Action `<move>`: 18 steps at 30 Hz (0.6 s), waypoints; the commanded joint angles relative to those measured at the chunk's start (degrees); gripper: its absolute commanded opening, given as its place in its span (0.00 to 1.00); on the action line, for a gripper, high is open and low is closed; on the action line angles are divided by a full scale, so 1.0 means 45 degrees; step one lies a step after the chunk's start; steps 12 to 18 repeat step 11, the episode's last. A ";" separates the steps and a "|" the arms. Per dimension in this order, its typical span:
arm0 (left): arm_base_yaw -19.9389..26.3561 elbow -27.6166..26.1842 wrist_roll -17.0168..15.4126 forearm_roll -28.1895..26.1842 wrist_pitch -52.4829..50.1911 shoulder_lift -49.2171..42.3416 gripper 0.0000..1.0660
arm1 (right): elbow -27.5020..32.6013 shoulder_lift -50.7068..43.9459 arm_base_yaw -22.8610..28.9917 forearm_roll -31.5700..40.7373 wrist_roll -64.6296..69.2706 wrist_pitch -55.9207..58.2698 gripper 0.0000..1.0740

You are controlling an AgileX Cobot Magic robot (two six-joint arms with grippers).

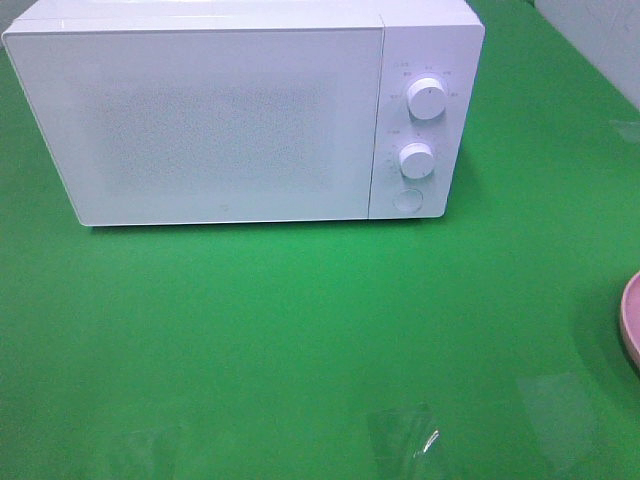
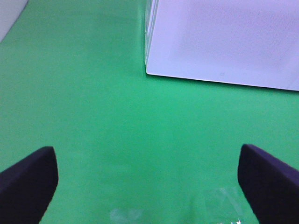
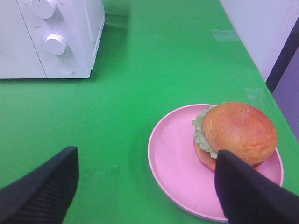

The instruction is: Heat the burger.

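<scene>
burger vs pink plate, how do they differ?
The burger is domed and golden-brown with green lettuce showing; the pink plate is flat, wider and plain pink. The burger sits toward one side of the plate, leaving much of it bare. Both are round, but only the plate rests on the green table.

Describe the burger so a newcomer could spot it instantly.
Start at the white microwave at the back of the green table; off toward its knob side sits a pink plate. The burger rests on that plate, off-centre. It is the only food: glossy golden-brown bun with frilly green lettuce at its edge.
</scene>
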 commanded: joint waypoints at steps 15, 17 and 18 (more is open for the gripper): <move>0.0025 0.0038 0.0000 -0.0089 -0.0153 -0.0344 0.92 | 0.0025 -0.0344 -0.0051 0.0025 0.0038 -0.0089 0.71; 0.0025 0.0038 0.0000 -0.0089 -0.0153 -0.0344 0.92 | 0.0025 -0.0344 -0.0051 0.0025 0.0038 -0.0089 0.71; 0.0025 0.0038 0.0000 -0.0089 -0.0153 -0.0344 0.92 | 0.0025 -0.0344 -0.0051 0.0025 0.0038 -0.0089 0.71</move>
